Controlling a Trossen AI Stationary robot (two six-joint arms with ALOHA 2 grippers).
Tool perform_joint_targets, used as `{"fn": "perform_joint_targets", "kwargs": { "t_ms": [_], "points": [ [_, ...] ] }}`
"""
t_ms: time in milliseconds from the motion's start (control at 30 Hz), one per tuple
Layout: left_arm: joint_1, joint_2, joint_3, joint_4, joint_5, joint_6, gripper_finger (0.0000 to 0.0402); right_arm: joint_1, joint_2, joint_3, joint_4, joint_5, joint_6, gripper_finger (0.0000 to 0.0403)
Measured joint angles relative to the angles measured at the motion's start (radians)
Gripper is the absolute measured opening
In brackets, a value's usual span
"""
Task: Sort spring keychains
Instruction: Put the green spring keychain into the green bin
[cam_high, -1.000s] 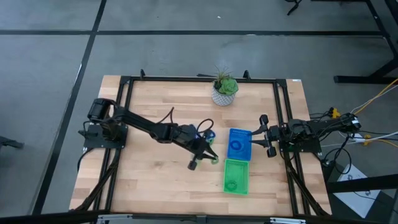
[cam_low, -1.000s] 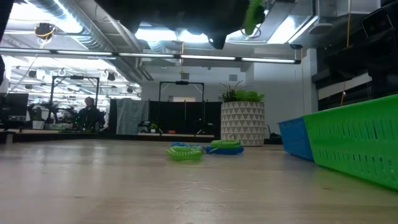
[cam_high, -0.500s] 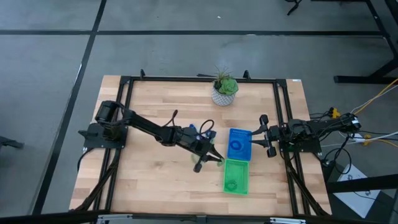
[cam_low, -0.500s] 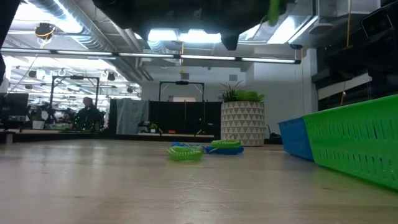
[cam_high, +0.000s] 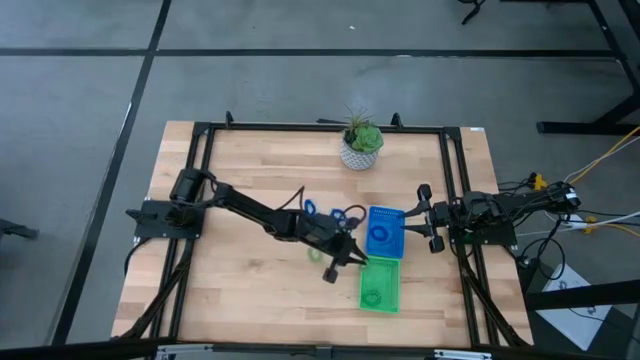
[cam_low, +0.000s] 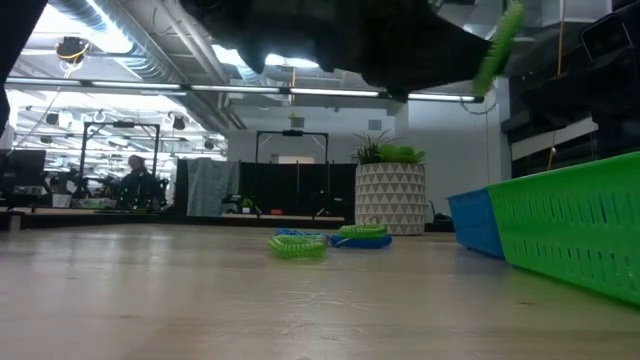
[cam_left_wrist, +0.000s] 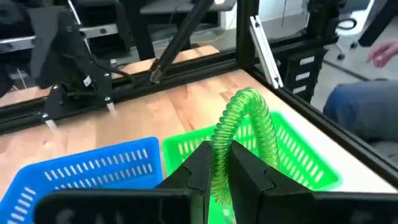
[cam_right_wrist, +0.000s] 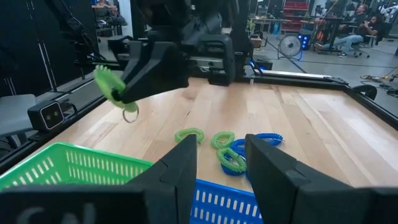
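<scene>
Left gripper (cam_left_wrist: 221, 171) pinches a light green spring keychain (cam_left_wrist: 239, 134), its fingers (cam_left_wrist: 193, 171) closed narrow on the coil, which arches up above them. It hangs above the tabletop (cam_high: 240, 280) right at the far left corner of the green tray (cam_high: 380, 283); the right wrist view shows the coil's small metal ring (cam_right_wrist: 129, 115) dangling below the grip. The blue tray (cam_high: 384, 232) sits touching the green one, on its far side, and each tray already has a coil of its own colour lying in it.

Loose keychains (cam_right_wrist: 233, 149), some blue and some green, lie in a small cluster on the wood near the blue tray. A potted plant (cam_high: 361, 144) stands at the far edge.

Right gripper (cam_right_wrist: 221, 158) waits beside the blue tray, its fingers spread apart and holding nothing.
</scene>
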Motion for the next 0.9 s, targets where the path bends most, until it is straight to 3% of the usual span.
{"fn": "perform_joint_targets", "kwargs": {
  "t_ms": [200, 600, 900],
  "points": [
    [-0.001, 0.026, 0.069, -0.098, -0.045, 0.062, 0.0034, 0.0, 0.0, 0.0, 0.0, 0.0, 0.0, 0.0136],
    [-0.02, 0.048, 0.136, -0.115, -0.078, 0.163, 0.0032, 0.0, 0.0, 0.0, 0.0, 0.0, 0.0, 0.0136],
    [-0.051, 0.154, 0.298, -0.26, -0.173, 0.229, 0.0032, 0.0, 0.0, 0.0, 0.0, 0.0, 0.0, 0.0136]
  ]
}}
